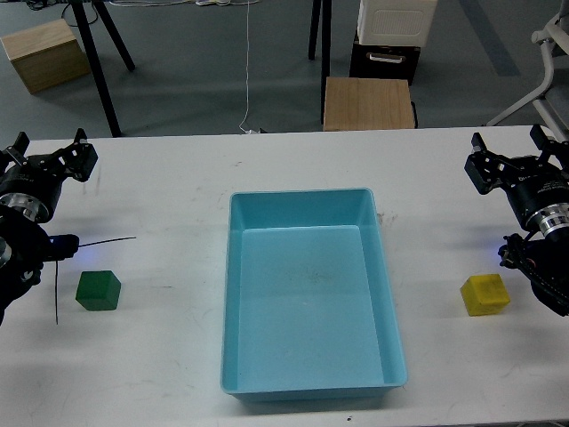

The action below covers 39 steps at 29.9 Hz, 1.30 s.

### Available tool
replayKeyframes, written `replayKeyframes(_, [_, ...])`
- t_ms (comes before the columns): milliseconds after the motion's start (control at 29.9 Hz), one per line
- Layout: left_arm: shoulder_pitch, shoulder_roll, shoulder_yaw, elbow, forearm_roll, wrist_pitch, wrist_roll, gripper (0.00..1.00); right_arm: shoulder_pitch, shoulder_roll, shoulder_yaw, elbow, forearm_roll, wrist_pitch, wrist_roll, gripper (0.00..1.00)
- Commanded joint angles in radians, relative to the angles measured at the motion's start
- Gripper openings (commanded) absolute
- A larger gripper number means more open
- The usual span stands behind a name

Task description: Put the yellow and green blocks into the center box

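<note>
Blue tray (311, 294) sits mid-desk, nothing in it. White desk (178, 178) carries all task items.

Green block (98, 290): on the desk, well left of the tray, near and below the left tool (49, 153). Yellow block (485, 294): on the desk, right of the tray, near and below the right tool (511, 147).

Left tool: fingers spread, released, gripping nothing. Right tool: fingers likewise apart, nothing between them. Neither touches a block. Task not yet begun, judging by the layout.

Risks from here:
- A thin black cable (89, 245) trails from the left arm, close above the green block. It could snag or nudge the block on descent.
- Blocks are small. An off-centre pinch could tip or skid one across the smooth desk.
- Yellow block lies close under the right arm. Reaching back toward it may be cramped.
- Tray walls are low but real. A low carry could clip the rim and shift the tray.
- Both arms converging on the tray could collide.

Count: blocks two (one green, one yellow); trays one; tools two; cables several.
</note>
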Motion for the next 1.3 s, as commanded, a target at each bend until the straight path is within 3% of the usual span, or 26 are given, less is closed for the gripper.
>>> replayKeyframes(0, [0.011,0.002,-0.005,0.000,-0.001,0.000,-0.016,1.00,0.000,-0.003,0.000,0.005,-0.001,-0.002,-0.001,0.99])
replayKeyframes(167, [0.007,0.002,-0.005,0.000,0.007,0.000,-0.080,1.00,0.002,-0.009,0.006,0.006,-0.001,-0.002,0.000,0.99])
replayKeyframes(736, [0.008,0.099,0.007,-0.024,0.019,0.000,-0.071,1.00,0.002,-0.025,0.006,-0.012,-0.148,-0.036,0.006,0.99])
replayKeyframes(903, [-0.001,0.102,0.009,-0.029,0.041,0.000,-0.047,1.00,0.003,-0.055,0.002,-0.010,-0.150,-0.042,0.006,0.99])
replayKeyframes(1271, [-0.007,0.103,0.006,-0.029,0.093,0.000,-0.047,1.00,0.006,-0.067,0.000,-0.009,-0.196,-0.041,0.002,0.99])
